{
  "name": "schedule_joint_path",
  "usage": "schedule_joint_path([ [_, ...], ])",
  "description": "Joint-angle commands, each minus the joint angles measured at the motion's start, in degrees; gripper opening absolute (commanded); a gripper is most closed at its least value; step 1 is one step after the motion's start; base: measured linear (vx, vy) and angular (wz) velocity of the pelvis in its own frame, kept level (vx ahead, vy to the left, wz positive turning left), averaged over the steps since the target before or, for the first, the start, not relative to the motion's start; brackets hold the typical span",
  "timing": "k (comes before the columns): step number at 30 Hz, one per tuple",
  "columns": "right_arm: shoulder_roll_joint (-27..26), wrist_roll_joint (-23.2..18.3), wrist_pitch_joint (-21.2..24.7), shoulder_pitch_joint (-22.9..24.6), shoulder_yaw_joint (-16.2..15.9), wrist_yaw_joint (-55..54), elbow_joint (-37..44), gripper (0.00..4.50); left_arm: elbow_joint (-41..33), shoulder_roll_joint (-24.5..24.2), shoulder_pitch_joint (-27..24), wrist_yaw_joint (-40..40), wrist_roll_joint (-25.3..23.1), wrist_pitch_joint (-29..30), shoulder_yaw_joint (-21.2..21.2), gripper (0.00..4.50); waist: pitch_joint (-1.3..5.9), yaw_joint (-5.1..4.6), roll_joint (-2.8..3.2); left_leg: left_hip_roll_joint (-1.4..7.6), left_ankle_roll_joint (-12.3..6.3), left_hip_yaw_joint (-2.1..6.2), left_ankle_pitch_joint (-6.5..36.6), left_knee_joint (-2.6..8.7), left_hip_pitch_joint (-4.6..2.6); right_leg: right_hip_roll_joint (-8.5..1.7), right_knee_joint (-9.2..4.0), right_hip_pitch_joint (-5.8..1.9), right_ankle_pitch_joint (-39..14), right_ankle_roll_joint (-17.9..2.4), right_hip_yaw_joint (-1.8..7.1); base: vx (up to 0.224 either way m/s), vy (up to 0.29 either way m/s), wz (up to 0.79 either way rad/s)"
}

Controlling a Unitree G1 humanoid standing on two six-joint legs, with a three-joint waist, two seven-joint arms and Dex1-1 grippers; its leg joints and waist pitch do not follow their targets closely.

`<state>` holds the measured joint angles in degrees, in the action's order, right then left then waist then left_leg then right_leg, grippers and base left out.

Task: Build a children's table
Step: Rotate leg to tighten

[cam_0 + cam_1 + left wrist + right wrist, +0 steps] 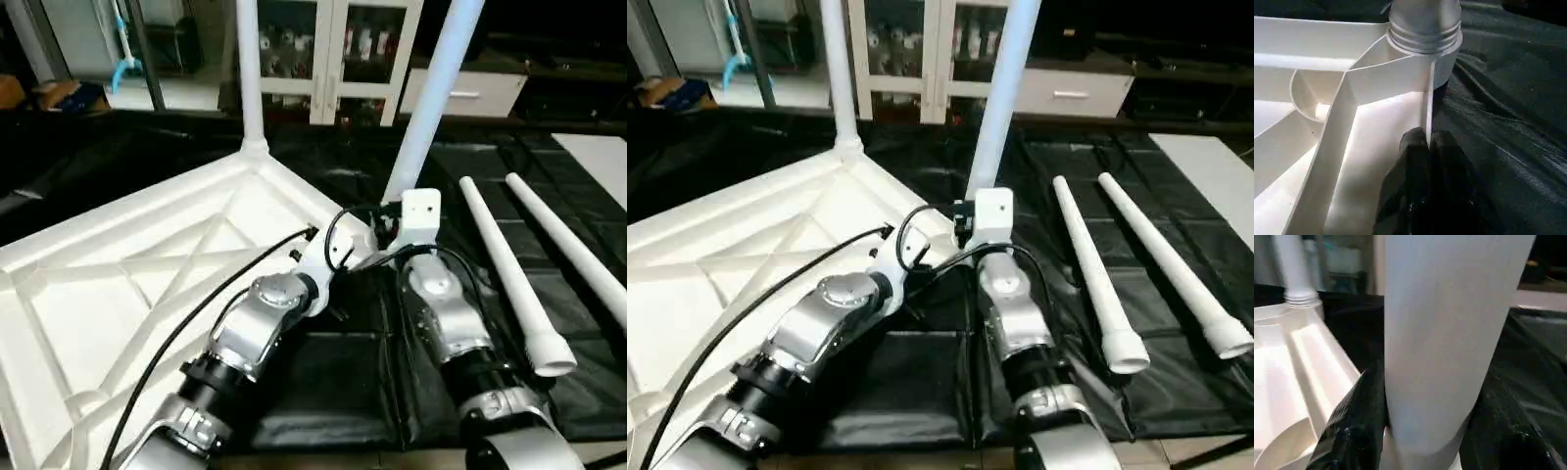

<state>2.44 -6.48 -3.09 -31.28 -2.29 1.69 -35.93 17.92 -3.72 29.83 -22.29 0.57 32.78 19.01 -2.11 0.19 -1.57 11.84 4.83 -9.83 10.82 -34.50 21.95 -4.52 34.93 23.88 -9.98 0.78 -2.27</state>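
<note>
Left gripper (1426, 147) pinched shut on tabletop rim (1428, 98); right gripper (1425, 431) clasping tilted leg (431, 108): cross-threading in socket likely if turned while leaning.

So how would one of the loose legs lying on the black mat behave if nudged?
The loose leg is round and smooth, so it would probably roll, curving because it tapers. It looks like hollow plastic, likely light and stiff. On the black mat it may slide easily.
</note>
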Motion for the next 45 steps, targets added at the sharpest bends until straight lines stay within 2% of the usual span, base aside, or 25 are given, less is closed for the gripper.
schedule_joint_path([
  [1,0.40,-0.04,-1.54,3.11,-2.01,5.28,3.78,2.42,-1.85,-3.81,1.09,0.92,-1.58,-2.24,-4.11,0.00,3.97,0.21,-0.43,0.39,-2.27,-0.37,8.31,3.61,-0.33,-1.72,-3.47,-2.87,-4.70,-9.30,1.41,0.000,0.000,0.00],
  [2,1.33,-1.14,-1.32,4.22,-2.28,8.04,7.03,2.42,-3.51,-5.99,-0.02,-3.25,-1.02,-3.23,-2.87,0.00,3.92,0.29,-0.50,0.34,-2.98,-0.38,6.86,3.58,-0.10,-1.69,-3.22,-3.17,-2.59,-9.90,1.40,0.000,0.000,0.00],
  [3,2.68,-3.48,-0.29,5.34,-2.41,11.74,10.58,2.61,-5.97,-9.22,-1.92,-10.01,0.60,-5.40,-0.92,0.00,3.79,0.59,-0.11,0.37,-4.76,-0.36,4.98,3.57,0.06,-1.90,-2.98,-3.40,0.08,-10.92,1.43,0.000,0.000,0.00],
  [5,3.24,-4.66,0.25,5.62,-2.33,12.97,11.56,2.75,-7.00,-10.57,-2.85,-13.15,1.74,-6.51,-0.13,0.00,3.73,0.16,-0.09,0.46,-4.97,-0.08,4.96,3.82,0.40,-1.98,-2.81,-3.77,-0.33,-11.07,1.37,0.000,0.000,0.00],
  [6,4.32,-7.70,2.57,6.14,-2.19,17.52,12.75,2.88,-8.43,-12.49,-4.17,-16.78,2.95,-7.69,0.45,0.00,3.67,0.05,0.47,0.80,-4.56,-0.17,7.79,3.83,-0.53,-1.96,-3.20,-3.18,-2.94,-12.06,1.50,0.000,0.000,0.00],
  [7,5.97,-9.81,4.15,6.84,-2.53,22.20,14.02,2.99,-9.91,-14.33,-5.40,-20.31,4.12,-8.88,0.89,0.00,3.67,0.02,0.60,0.74,-4.60,-0.23,8.22,3.71,-0.82,-1.76,-3.09,-3.12,-2.41,-12.77,1.54,0.000,0.000,0.00],
  [10,8.69,-11.29,5.81,7.83,-3.44,28.99,15.28,3.11,-11.85,-16.48,-6.85,-24.55,5.66,-9.92,1.16,0.00,3.40,0.46,0.71,1.06,-4.42,-0.54,7.79,3.90,-1.10,-1.63,-2.86,-2.92,-0.30,-14.88,1.54,0.000,0.000,0.00],
  [11,12.56,-11.63,6.30,9.25,-4.48,35.41,16.62,3.11,-13.05,-18.12,-7.51,-26.95,6.81,-9.52,0.79,0.00,3.34,0.63,0.76,1.05,-4.34,-0.62,8.38,3.95,-1.30,-1.58,-3.00,-2.83,-0.96,-15.01,1.50,0.000,0.000,0.00],
  [12,15.23,-12.63,6.61,10.37,-4.42,40.04,17.75,3.11,-13.78,-19.19,-7.80,-28.49,7.64,-8.92,0.32,0.00,3.27,0.99,0.61,1.07,-4.21,-0.69,9.26,3.95,-1.28,-1.67,-3.12,-3.10,-2.13,-14.71,1.56,0.000,0.000,0.00],
  [14,17.64,-14.27,7.27,11.30,-3.48,44.49,18.78,3.11,-14.61,-20.28,-8.00,-30.38,8.65,-8.21,-0.12,0.00,3.16,1.57,0.55,1.13,-3.73,-0.79,10.24,4.05,-1.30,-1.96,-3.24,-3.09,-4.14,-14.31,1.71,0.000,0.000,0.00],
  [16,19.38,-15.12,7.79,11.79,-2.72,47.37,19.44,3.11,-15.37,-21.25,-8.15,-32.05,9.70,-8.10,-0.20,0.00,3.12,1.49,0.37,1.00,-3.19,-0.73,11.42,4.15,-1.03,-2.01,-3.43,-3.08,-6.75,-13.81,1.69,0.000,0.000,0.00],
  [19,21.65,-16.85,9.12,11.77,-2.55,51.91,19.67,2.96,-16.19,-22.26,-8.49,-33.87,10.67,-8.11,0.01,0.00,3.06,1.64,0.33,1.06,-2.82,-0.77,12.21,4.08,-1.22,-2.11,-3.66,-2.85,-9.25,-13.39,1.77,0.000,0.000,0.00],
  [20,22.08,-17.06,9.64,11.57,-2.70,52.74,19.52,2.86,-16.35,-22.40,-8.61,-34.31,10.77,-8.33,0.11,0.00,3.07,1.64,0.31,1.06,-2.78,-0.74,12.06,4.10,-1.12,-2.12,-3.67,-2.90,-9.43,-13.31,1.75,0.000,0.000,0.00],
  [21,22.22,-17.07,9.77,11.52,-2.75,52.99,19.48,2.79,-16.43,-22.43,-8.66,-34.49,10.78,-8.39,0.10,0.00,3.07,1.73,-0.11,1.03,-2.90,-0.76,11.79,4.06,-1.11,-2.13,-3.67,-2.86,-10.15,-13.08,1.73,0.000,0.000,0.00],
  [23,22.93,-17.83,11.30,11.09,-3.21,55.78,19.24,2.62,-17.22,-22.43,-9.16,-35.48,10.72,-8.36,-0.14,0.00,3.09,1.70,-0.09,0.98,-2.91,-0.71,11.22,4.02,-0.99,-2.16,-3.74,-2.87,-10.99,-12.61,1.71,0.000,0.000,0.00],
  [31,22.92,-18.41,12.98,11.16,-4.70,59.18,18.56,2.06,-18.42,-23.02,-9.35,-36.89,11.75,-7.11,0.40,0.00,3.27,1.77,-0.15,1.02,-3.56,-0.68,9.00,3.89,-0.94,-2.13,-3.37,-2.87,-8.57,-13.24,1.61,0.000,0.000,0.00],
  [33,22.12,-16.64,11.83,10.60,-3.99,55.70,16.39,1.95,-18.63,-23.25,-9.43,-36.16,11.07,-6.24,0.68,0.00,3.22,1.68,-0.16,1.02,-3.47,-0.70,8.97,3.89,-0.91,-2.11,-3.32,-2.80,-8.53,-13.37,1.60,0.000,0.000,0.00],
  [36,20.05,-10.06,9.27,8.52,-2.70,43.18,10.39,1.91,-16.79,-21.96,-8.44,-31.44,8.09,-3.72,0.72,0.00,3.14,1.46,-0.08,0.96,-2.32,-0.73,10.03,3.97,-1.01,-2.13,-3.57,-2.59,-10.67,-13.06,1.57,0.000,0.000,0.00],
  [38,17.83,-4.98,9.92,6.60,-0.84,27.20,5.29,1.89,-13.20,-18.32,-6.40,-23.46,4.85,-0.61,-0.58,0.00,3.02,0.71,-0.08,0.84,-0.74,-0.49,10.27,4.25,-0.56,-2.05,-3.57,-2.81,-12.32,-12.23,1.47,0.000,0.000,0.00],
  [39,16.62,-3.17,11.53,6.09,0.34,19.04,3.71,1.87,-11.10,-15.92,-5.20,-18.11,3.07,1.69,-1.63,0.00,2.89,0.29,0.03,0.68,1.08,-0.60,11.42,4.18,-1.03,-1.92,-3.91,-2.25,-14.80,-11.44,1.55,0.000,0.000,0.00],
  [40,16.14,-2.57,12.36,5.95,0.85,15.88,3.24,1.86,-10.25,-14.91,-4.70,-15.87,2.33,2.72,-2.10,0.00,3.04,0.13,-0.11,0.70,1.56,-0.53,12.48,4.12,-1.20,-2.05,-4.04,-2.28,-15.97,-11.32,1.56,0.000,0.000,0.00],
  [41,14.65,0.30,15.01,6.11,1.39,6.37,2.81,1.86,-7.08,-10.95,-3.12,-8.23,1.17,6.05,-4.58,0.00,3.18,0.09,-0.26,0.60,1.78,-0.37,13.26,4.09,-0.89,-2.18,-4.16,-2.65,-16.99,-10.43,1.53,0.000,0.000,0.00],
  [42,13.56,1.29,16.15,6.35,1.52,2.69,2.68,1.86,-5.59,-9.45,-2.44,-5.45,0.62,5.68,-5.22,0.00,3.28,0.18,-0.31,0.58,1.80,-0.47,13.66,3.91,-1.23,-1.97,-4.37,-2.23,-15.86,-9.33,1.59,0.000,0.000,0.00],
  [44,12.90,1.62,16.38,6.45,1.52,1.30,2.63,1.86,-4.93,-8.82,-2.15,-4.34,0.40,5.26,-5.40,0.00,3.26,0.01,-0.58,0.34,1.42,-0.45,13.66,3.98,-0.77,-1.76,-4.34,-2.52,-15.44,-8.73,1.52,0.000,0.000,0.00],
  [45,8.15,3.21,15.82,6.76,1.07,-5.34,2.04,1.86,-1.29,-5.46,-0.60,1.32,-0.74,1.78,-5.71,0.00,3.26,-0.05,-0.25,0.31,1.26,-0.41,13.64,3.96,-0.73,-1.79,-4.57,-2.22,-14.79,-8.08,1.55,0.000,0.000,0.00],
])
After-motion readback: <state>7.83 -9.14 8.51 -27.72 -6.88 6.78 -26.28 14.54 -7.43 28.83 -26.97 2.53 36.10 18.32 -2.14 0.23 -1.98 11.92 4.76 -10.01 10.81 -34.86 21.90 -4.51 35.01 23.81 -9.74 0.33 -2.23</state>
